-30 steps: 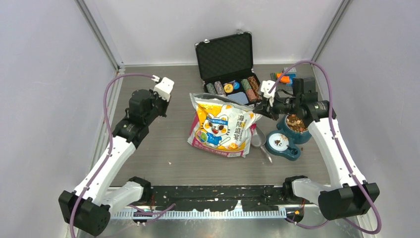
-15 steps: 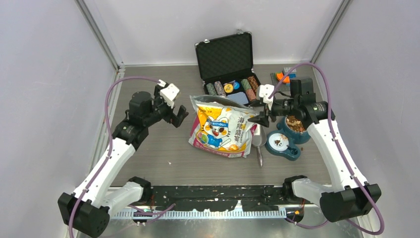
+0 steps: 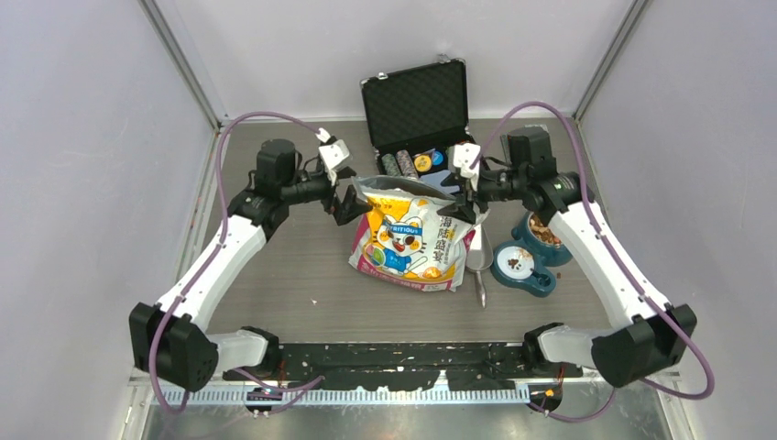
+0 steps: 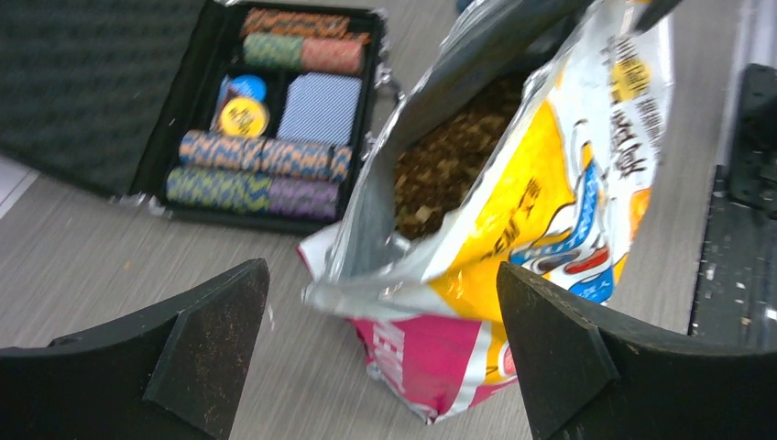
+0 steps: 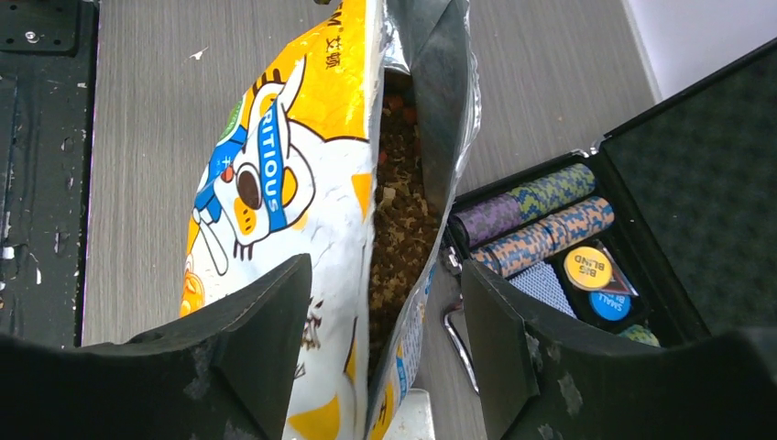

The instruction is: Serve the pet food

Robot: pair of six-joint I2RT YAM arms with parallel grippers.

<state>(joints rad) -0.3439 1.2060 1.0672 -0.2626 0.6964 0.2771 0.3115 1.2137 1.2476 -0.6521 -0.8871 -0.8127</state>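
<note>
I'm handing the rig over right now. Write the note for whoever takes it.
Left gripper: open, at the bag's mouth, holding nothing.
Right gripper: open, over the mouth's other end, holding nothing.
Bag is open, with kibble inside. Scoop lies between bag and bowls, in neither gripper.
Done: the back bowl holds kibble.
Left: probably pinch the bag's mouth at both ends and close it.

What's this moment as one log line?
left jaws: open, left of bag mouth | right jaws: open, at mouth's right corner | pet food: inside open bag | scoop: lying beside bag
</note>
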